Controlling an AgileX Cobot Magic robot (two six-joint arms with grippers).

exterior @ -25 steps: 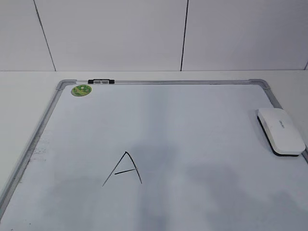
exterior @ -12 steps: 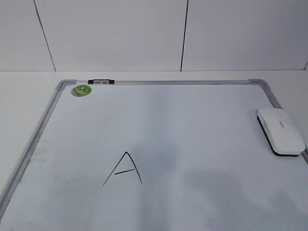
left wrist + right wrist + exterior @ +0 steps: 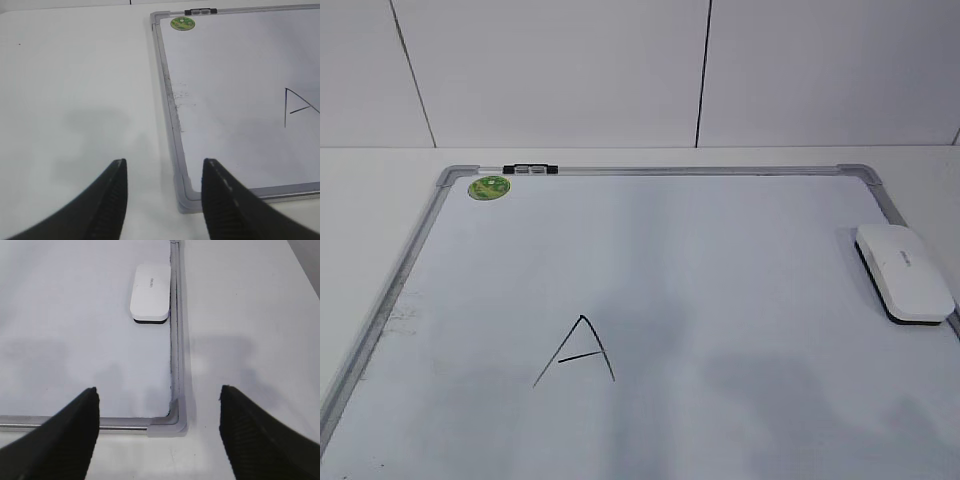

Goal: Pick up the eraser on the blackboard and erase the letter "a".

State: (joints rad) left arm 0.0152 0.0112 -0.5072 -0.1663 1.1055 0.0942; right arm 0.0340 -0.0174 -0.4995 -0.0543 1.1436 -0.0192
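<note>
Desk (image 3: 75, 90) is covered mostly by the blackboard (image 3: 720, 260). Eraser (image 3: 150, 292) is seen lying flat on the board against its frame edge, well ahead of the right gripper (image 3: 159, 437), untouched. Letter "A" (image 3: 578, 350) is drawn ahead and right of the left gripper (image 3: 164, 200). Both grippers are held released, nothing grasped, each above a near board corner.
</note>
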